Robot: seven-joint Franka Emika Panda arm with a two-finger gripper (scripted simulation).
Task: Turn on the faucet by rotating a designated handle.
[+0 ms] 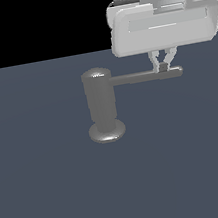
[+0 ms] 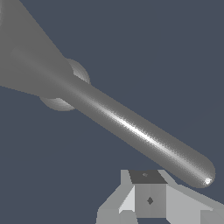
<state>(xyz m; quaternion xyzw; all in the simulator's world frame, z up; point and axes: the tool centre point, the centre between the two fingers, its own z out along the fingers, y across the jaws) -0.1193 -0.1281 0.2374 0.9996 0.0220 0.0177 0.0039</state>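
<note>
Glossy grey metal cylinder faucet (image 1: 102, 107) upright on floor | thin grey rod handle (image 1: 143, 76) projects sideways | white gripper (image 1: 164, 67) nearly closed beside tip, apparently holding nothing | push sideways near tip, maximising leverage.

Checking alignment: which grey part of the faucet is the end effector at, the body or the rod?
The handle, the thin sideways rod; the end effector sits near its tip, away from the upright body.
</note>
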